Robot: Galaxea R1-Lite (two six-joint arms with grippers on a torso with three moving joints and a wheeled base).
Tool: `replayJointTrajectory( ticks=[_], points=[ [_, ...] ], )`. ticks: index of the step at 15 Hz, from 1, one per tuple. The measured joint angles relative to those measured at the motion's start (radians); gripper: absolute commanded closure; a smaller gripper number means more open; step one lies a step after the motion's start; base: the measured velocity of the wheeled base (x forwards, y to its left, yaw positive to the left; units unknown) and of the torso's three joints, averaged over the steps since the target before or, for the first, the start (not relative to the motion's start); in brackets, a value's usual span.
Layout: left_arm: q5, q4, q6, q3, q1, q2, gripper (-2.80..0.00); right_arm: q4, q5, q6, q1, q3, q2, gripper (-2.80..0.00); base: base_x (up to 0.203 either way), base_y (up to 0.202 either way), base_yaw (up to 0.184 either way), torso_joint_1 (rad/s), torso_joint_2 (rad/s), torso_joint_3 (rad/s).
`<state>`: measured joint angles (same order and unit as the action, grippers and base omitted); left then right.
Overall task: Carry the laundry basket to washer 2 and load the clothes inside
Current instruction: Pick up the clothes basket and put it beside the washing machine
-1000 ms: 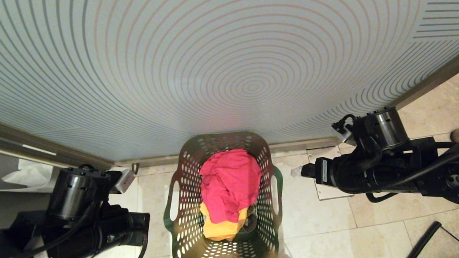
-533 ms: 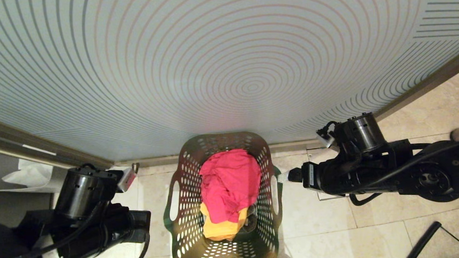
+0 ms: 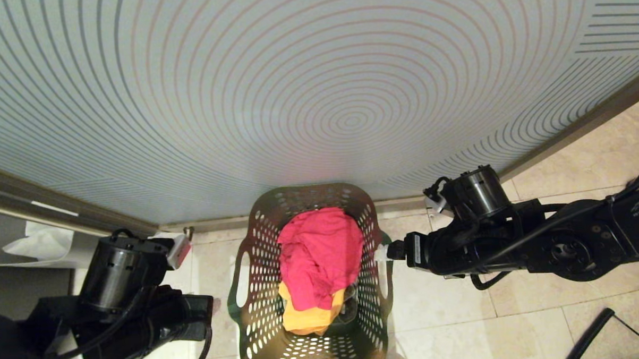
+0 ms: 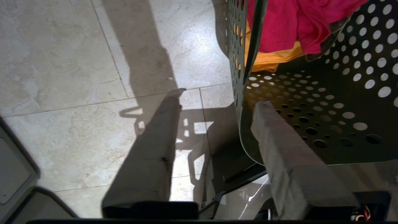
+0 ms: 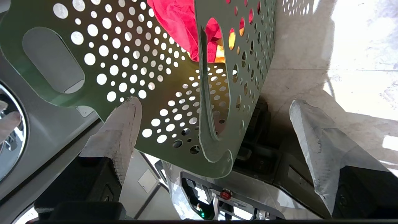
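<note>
1. The laundry basket [image 3: 312, 286], green and perforated, is seen standing on the tiled floor [image 3: 446, 302], close against a patterned panel [image 3: 316, 94] marked with concentric rings.
2. A pink garment [image 3: 319, 256] is heaped inside the basket, with a yellow garment [image 3: 308, 318] lying beneath it toward the near end.
3. The right end effector [image 5: 214, 121] is positioned at the basket's right handle edge. Its jaws are spread wide, with one finger [image 5: 116, 130] on the basket's inner side and the other on the outer side; the rim is straddled but not clamped.
4. The left end effector [image 4: 217, 124] is positioned short of the basket's left wall. Its jaws are parted, both fingers still outside the basket; no grip on the wall is observed.
5. In the head view, both arms are seen flanking the basket, the left arm [image 3: 127, 308] low at the near left and the right arm [image 3: 513, 242] reaching in from the right.
6. A white object [image 3: 40, 245] is noted at the far left, beside the panel's frame; its nature cannot be determined.
</note>
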<state>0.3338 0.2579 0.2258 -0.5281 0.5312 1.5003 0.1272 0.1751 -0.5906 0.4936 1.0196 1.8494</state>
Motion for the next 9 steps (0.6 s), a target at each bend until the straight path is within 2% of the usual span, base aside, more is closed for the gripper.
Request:
replayJointTrajectory(
  ticks=[6,9],
  points=[
    [-0.013,-0.043,0.006,-0.028,0.052,-0.037,-2.80,-0.005,0.000,0.001,-0.003,0.017,0.023,-2.80,0.000,0.000,0.000,0.000,0.00,0.000],
    [-0.026,-0.084,0.022,-0.049,0.084,-0.067,-2.80,-0.096,0.020,0.004,-0.004,0.039,0.023,-2.80,0.000,0.000,0.000,0.000,0.00,0.000]
  ],
)
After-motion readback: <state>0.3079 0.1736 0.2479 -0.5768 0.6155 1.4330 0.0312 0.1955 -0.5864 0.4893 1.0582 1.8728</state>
